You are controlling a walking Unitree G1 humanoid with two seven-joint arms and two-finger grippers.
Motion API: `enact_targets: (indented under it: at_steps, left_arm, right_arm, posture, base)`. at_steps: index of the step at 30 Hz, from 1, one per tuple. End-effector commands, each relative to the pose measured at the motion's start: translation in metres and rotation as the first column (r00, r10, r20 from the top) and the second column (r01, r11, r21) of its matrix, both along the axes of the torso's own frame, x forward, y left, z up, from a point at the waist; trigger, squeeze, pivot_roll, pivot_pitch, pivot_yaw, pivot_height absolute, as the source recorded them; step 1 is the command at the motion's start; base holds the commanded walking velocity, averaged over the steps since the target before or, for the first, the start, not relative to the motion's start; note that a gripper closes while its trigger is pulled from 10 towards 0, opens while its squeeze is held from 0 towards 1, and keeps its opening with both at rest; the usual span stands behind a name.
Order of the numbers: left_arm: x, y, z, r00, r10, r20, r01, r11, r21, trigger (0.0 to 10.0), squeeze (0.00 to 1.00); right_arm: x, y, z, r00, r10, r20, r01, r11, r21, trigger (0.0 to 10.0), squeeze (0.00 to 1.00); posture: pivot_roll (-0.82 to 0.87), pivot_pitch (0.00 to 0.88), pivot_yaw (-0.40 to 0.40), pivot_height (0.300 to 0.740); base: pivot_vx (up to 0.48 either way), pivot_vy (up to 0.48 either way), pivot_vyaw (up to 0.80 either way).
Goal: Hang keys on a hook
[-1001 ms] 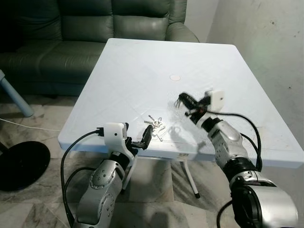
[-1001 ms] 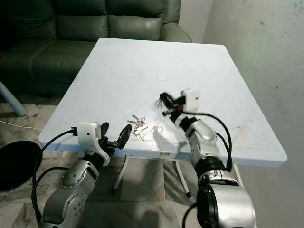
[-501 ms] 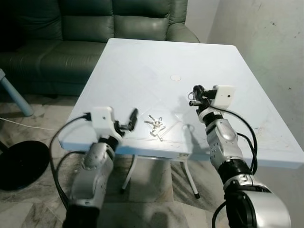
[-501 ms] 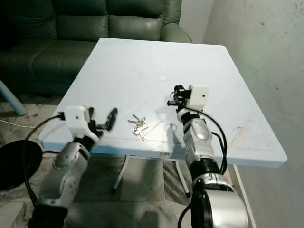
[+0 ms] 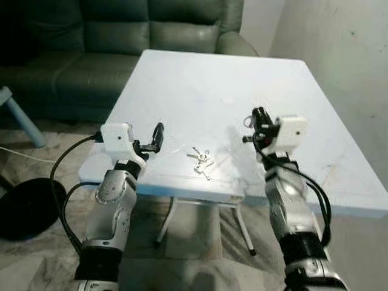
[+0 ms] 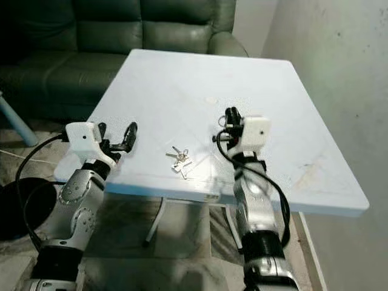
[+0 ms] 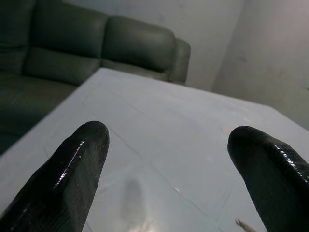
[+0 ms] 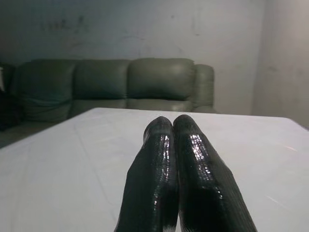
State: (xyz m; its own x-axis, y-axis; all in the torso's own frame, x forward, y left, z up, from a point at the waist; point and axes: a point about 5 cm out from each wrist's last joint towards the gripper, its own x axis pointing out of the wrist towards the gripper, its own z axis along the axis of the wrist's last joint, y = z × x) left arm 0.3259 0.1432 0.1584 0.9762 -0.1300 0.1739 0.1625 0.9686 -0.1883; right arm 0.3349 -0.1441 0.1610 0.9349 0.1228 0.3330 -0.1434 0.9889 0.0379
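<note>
White square table (image 5: 182, 79) before one dark green sofa (image 5: 91, 36), grey wall to the right; one bunch of keys (image 5: 201, 161) flat near the table's front edge, between two grippers, touching neither; left gripper (image 5: 156, 138) raised at the front left corner, jaws wide apart; right gripper (image 5: 257, 119) raised right of the keys, jaws pressed together, holding a thin metal ring; broad bare tabletop beyond the keys toward the sofa.

I am in a home, in a living room: a big dark green leather sofa (image 5: 121, 30), a white plastic surface (image 5: 200, 79), marble floor tiles (image 5: 42, 267).
</note>
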Motion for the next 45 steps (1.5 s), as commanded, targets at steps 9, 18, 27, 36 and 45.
enact_targets:
  at_steps: [9, 18, 27, 36, 45]
  left_arm:
    - [-0.01, 0.018, -0.011, 0.999, 0.048, -0.013, -0.048, 0.999, 0.026, 10.0, 0.0]
    - [-0.005, 0.029, -0.004, 0.996, 0.086, 0.009, -0.086, 0.996, 0.024, 10.0, 0.0]
    - [0.0, 0.027, -0.001, 0.998, 0.059, 0.019, -0.059, 0.998, 0.038, 10.0, 0.0]
    - [0.013, 0.019, 0.007, 0.999, 0.042, 0.03, -0.043, 0.999, 0.018, 10.0, 0.0]
    - [0.011, 0.018, 0.003, 0.997, 0.07, 0.01, -0.07, 0.998, -0.004, 10.0, 0.0]
  right_arm:
    - [-0.016, -0.025, -0.016, 0.987, -0.12, -0.105, 0.111, 0.99, -0.086, 10.0, 0.0]
    - [-0.013, -0.022, -0.013, 0.982, -0.127, -0.137, 0.113, 0.988, -0.104, 10.0, 0.0]
    - [-0.009, -0.015, -0.011, 0.982, -0.109, -0.155, 0.093, 0.99, -0.104, 10.0, 0.0]
    - [-0.009, -0.008, -0.011, 0.982, -0.098, -0.159, 0.084, 0.992, -0.09, 10.0, 0.0]
    - [-0.01, -0.009, -0.012, 0.981, -0.108, -0.164, 0.094, 0.991, -0.091, 10.0, 0.0]
  posture:
    - [0.03, 0.006, -0.044, 0.732]
    - [0.04, 0.002, -0.051, 0.732]
    - [0.05, 0.002, -0.056, 0.732]
    - [0.03, 0.009, -0.047, 0.732]
    - [0.03, 0.0, -0.043, 0.732]
  base:
    - [0.0, 0.0, 0.0]
    - [0.0, 0.0, -0.05]
    - [0.0, 0.0, -0.76]
    - [0.0, 0.0, -0.79]
    - [0.0, 0.0, -0.79]
